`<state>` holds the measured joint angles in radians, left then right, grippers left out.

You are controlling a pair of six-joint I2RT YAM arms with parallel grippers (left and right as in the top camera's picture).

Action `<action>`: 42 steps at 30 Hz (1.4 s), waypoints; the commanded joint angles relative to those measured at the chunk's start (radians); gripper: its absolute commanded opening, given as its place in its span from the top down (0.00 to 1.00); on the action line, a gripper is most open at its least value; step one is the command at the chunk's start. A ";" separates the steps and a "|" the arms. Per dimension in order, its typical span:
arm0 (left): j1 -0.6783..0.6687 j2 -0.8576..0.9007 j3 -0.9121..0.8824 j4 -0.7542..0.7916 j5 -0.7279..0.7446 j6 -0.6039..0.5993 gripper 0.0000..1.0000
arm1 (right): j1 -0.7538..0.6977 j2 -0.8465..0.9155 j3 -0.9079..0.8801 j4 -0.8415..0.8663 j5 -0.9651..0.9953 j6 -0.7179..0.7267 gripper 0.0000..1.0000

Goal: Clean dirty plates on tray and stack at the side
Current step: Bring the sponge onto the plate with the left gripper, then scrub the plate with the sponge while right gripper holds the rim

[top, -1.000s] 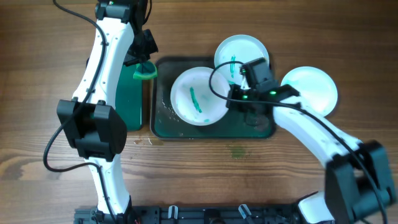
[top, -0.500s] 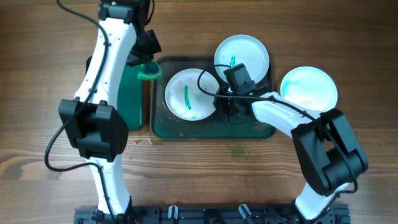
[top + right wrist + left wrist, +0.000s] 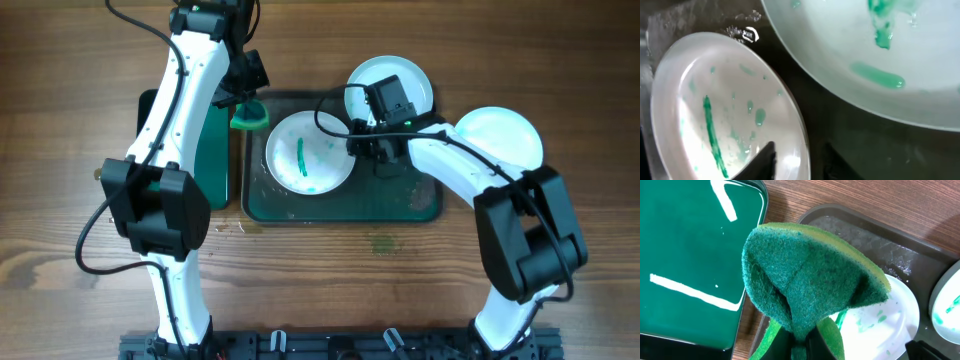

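The dark-green tray (image 3: 340, 203) holds a white plate (image 3: 308, 152) with a teal streak. A second streaked plate (image 3: 390, 82) lies at the tray's far right corner, over its rim. A third, pale plate (image 3: 502, 140) lies on the table to the right of the tray. My right gripper (image 3: 360, 141) straddles the right rim of the plate in the tray; the right wrist view shows one finger on that plate's face (image 3: 715, 110) and one outside the rim (image 3: 800, 160). My left gripper (image 3: 245, 100) is shut on a folded green sponge (image 3: 810, 280), held over the tray's left rim.
A narrower green tray (image 3: 205, 160) lies left of the big tray, partly under my left arm; it also shows in the left wrist view (image 3: 690, 255). Water drops lie on the big tray's floor (image 3: 880, 245). Bare wood surrounds both trays.
The plate in the tray has shifted left with my right gripper on its rim. My left gripper has carried the sponge right, from the narrow tray to the big tray's edge.
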<state>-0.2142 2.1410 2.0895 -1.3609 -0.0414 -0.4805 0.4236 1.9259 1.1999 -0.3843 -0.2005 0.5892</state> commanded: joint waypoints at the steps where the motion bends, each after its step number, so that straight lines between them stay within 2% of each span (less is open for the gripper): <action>1: 0.003 -0.026 -0.004 0.003 0.011 0.001 0.96 | 0.000 0.061 0.013 -0.001 -0.018 -0.015 0.83; 6: 0.003 -0.026 -0.005 0.002 0.011 0.001 0.96 | 0.001 0.072 0.013 -0.008 -0.040 0.017 0.95; 14: -0.042 -0.024 -0.082 0.006 0.062 0.018 0.96 | 0.002 0.075 0.012 -0.009 -0.060 0.023 0.96; 18: -0.095 -0.024 -0.218 0.119 0.114 0.083 0.96 | 0.002 0.075 0.012 -0.010 -0.071 0.012 0.96; 26: -0.191 -0.024 -0.472 0.349 0.132 0.084 0.96 | 0.002 0.075 0.012 -0.008 -0.071 0.006 0.96; 33: -0.230 -0.024 -0.601 0.467 0.147 0.084 0.96 | 0.002 0.075 0.012 -0.006 -0.085 -0.011 0.96; 36: -0.230 -0.024 -0.607 0.496 0.225 0.102 0.96 | 0.002 0.075 0.012 -0.005 -0.085 -0.011 0.96; 39: -0.230 -0.024 -0.607 0.559 0.396 0.207 0.96 | 0.002 0.075 0.012 -0.005 -0.085 -0.011 0.96; 42: -0.230 -0.024 -0.607 0.616 0.412 0.212 0.96 | 0.002 0.075 0.012 -0.006 -0.089 -0.014 0.96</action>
<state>-0.4236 2.1002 1.5032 -0.7979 0.2081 -0.3389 0.4206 1.9808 1.2003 -0.3962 -0.2539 0.5961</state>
